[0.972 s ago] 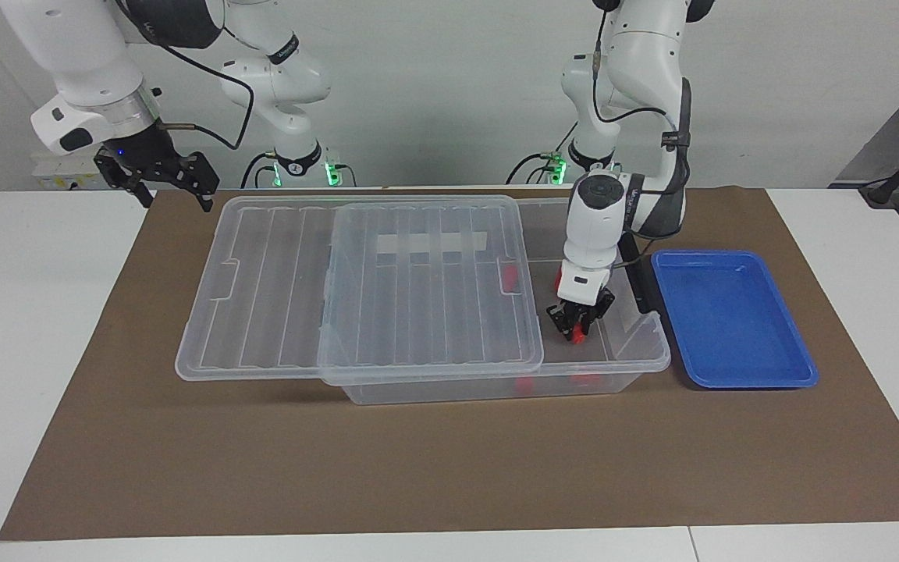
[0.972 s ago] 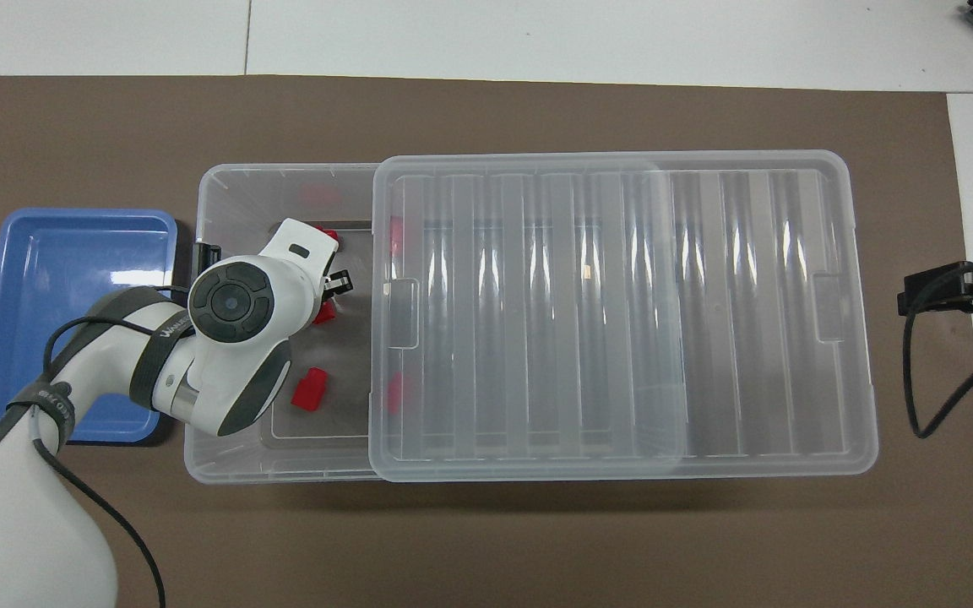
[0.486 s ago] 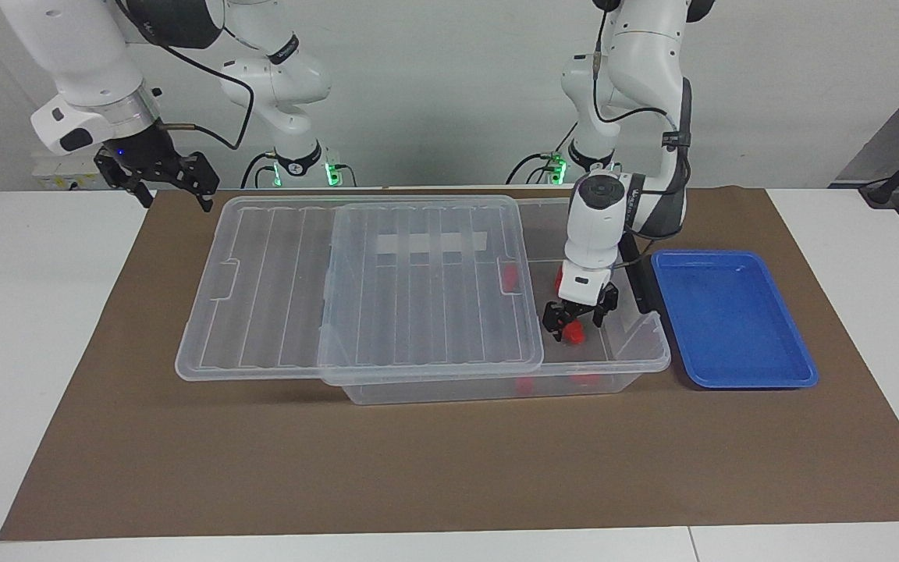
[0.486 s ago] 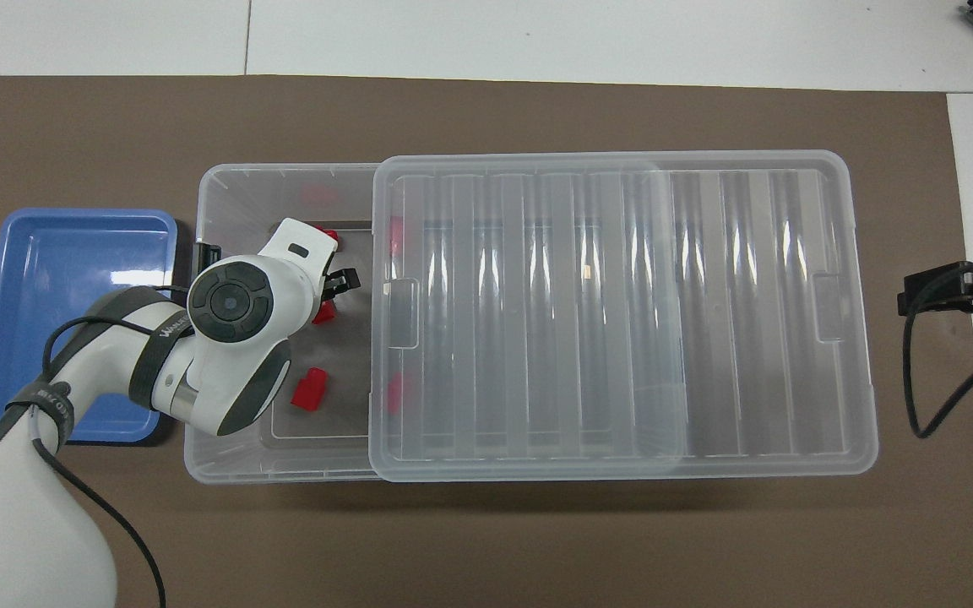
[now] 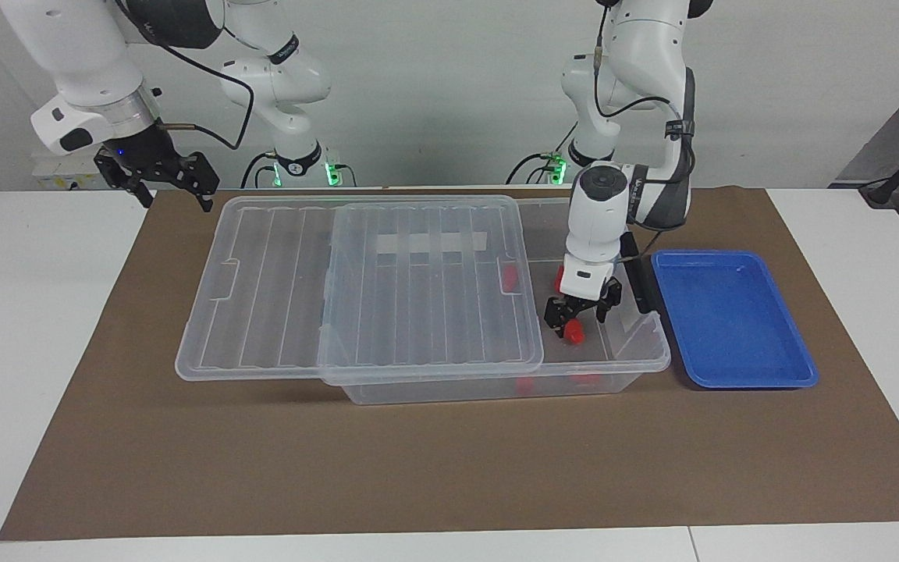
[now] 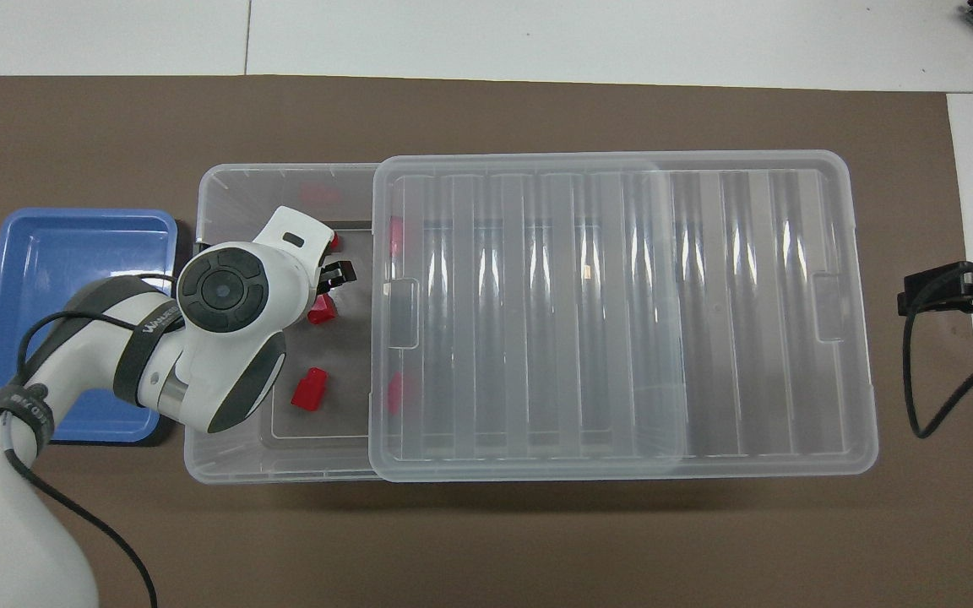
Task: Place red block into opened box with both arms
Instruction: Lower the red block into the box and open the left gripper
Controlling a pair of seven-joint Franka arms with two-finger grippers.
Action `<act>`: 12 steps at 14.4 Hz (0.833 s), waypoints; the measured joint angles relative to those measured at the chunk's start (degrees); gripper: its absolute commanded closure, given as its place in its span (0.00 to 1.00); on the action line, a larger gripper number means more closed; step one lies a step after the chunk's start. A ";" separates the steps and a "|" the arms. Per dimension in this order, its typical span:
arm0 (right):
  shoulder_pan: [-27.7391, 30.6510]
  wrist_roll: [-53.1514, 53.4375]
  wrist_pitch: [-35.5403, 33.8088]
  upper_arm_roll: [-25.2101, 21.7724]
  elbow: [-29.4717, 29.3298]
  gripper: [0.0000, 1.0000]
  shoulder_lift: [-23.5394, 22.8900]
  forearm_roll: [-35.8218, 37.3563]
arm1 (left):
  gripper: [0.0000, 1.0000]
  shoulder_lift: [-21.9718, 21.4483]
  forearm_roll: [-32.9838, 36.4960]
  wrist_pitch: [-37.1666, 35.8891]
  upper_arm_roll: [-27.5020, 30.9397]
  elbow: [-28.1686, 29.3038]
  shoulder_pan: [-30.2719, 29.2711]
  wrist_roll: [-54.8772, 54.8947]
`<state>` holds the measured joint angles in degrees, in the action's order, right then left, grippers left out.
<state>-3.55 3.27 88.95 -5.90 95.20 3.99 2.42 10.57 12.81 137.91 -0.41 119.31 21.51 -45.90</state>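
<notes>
The clear box (image 5: 656,347) has its ribbed lid (image 5: 387,297) slid toward the right arm's end, leaving the end at the left arm's side uncovered. My left gripper (image 5: 578,321) hangs open in that gap. A red block (image 5: 574,334) lies loose on the box floor just below its fingertips. From overhead the same red block (image 6: 323,311) shows beside the left wrist, and a second red block (image 6: 310,389) lies nearer to the robots. More red shows through the lid (image 6: 622,312). My right gripper (image 5: 165,186) waits open above the mat's edge, holding nothing.
A shallow blue tray (image 5: 730,320) stands beside the box at the left arm's end of the table. The lid overhangs the box toward the right arm's end. A brown mat (image 5: 418,468) covers the table under everything.
The left gripper has opened, let go of the red block and risen a little. The block stays on the box floor. The right arm has not moved.
</notes>
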 measured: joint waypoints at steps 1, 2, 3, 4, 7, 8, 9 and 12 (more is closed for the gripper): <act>0.00 0.00 0.00 0.00 0.00 0.00 0.00 0.00 | 0.00 -0.73 0.03 -1.72 -0.07 -0.69 0.02 0.14; 0.00 0.00 0.00 0.00 0.00 0.00 0.00 0.00 | 0.00 -1.48 0.05 -3.04 -0.09 -1.10 0.03 0.28; 0.00 0.00 0.00 0.00 0.00 0.00 0.00 0.00 | 0.00 -2.22 0.06 -3.93 -0.12 -1.30 0.04 0.38; 0.00 0.00 0.00 0.00 0.00 0.00 0.00 0.00 | 0.00 -2.97 0.07 -4.69 -0.13 -1.35 0.04 0.43; 0.00 0.00 0.00 0.00 0.00 0.00 0.00 0.00 | 0.00 -5.06 0.10 -9.17 -0.33 -2.28 0.12 1.42; 0.00 0.00 0.00 0.00 0.00 0.00 0.00 0.00 | 0.00 -5.81 0.10 -11.63 -0.33 -3.07 0.12 2.24; 0.00 0.00 0.00 0.00 0.00 0.00 0.00 0.00 | 0.00 -6.39 0.10 -14.09 -0.33 -4.09 0.12 2.97; 0.00 0.00 0.00 0.00 0.00 0.00 0.00 0.00 | 0.00 -7.50 0.09 -19.96 -0.51 -7.47 0.13 4.45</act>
<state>-3.55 3.27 88.95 -5.90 95.20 3.99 2.41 3.07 12.90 117.96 -0.92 111.85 21.64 -41.45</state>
